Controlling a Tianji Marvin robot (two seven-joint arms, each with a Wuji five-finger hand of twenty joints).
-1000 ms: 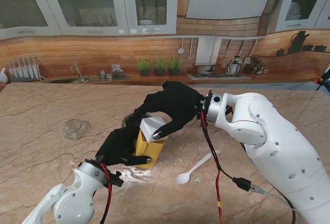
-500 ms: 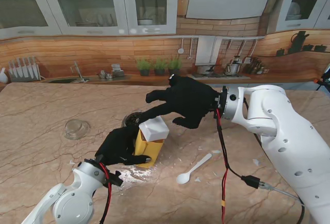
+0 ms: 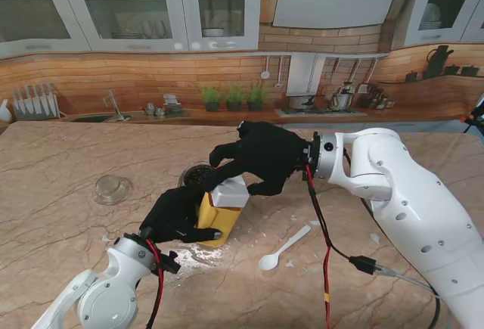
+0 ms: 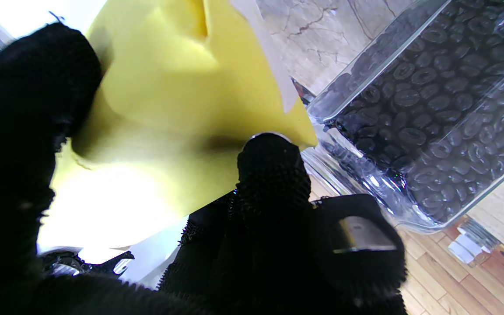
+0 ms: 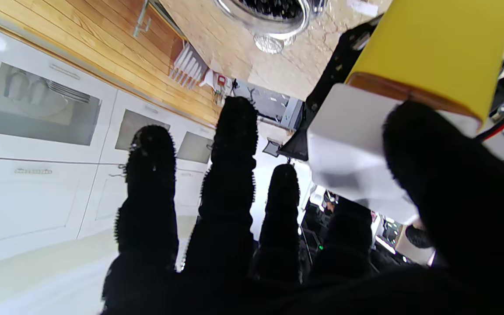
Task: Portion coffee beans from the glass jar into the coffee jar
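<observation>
**Both hands at the yellow coffee jar, glass jar of beans just behind it**

Far left on the marble worktop lies a small clear glass lid, well apart from everything else.

Nearer the middle, the left hand is wrapped around the yellow coffee jar, fingers on its left side and near face; the left wrist view shows the thumb and a fingertip pressed against the yellow wall, so this hand is grasping the jar. White crumbs or powder are scattered on the worktop just in front of the jar.

A white lid sits on top of the coffee jar. Just behind the jar, on its far side, stands the glass jar, open at the top and filled with dark coffee beans; the left wrist view shows its clear wall close beside the yellow jar.

The right hand reaches in from the right over the white lid. Its thumb lies against the lid while the other fingers are spread straight and apart past it, so it touches the lid without closing on it.

To the right, a white plastic spoon lies flat on the worktop, apart from the jars.
</observation>
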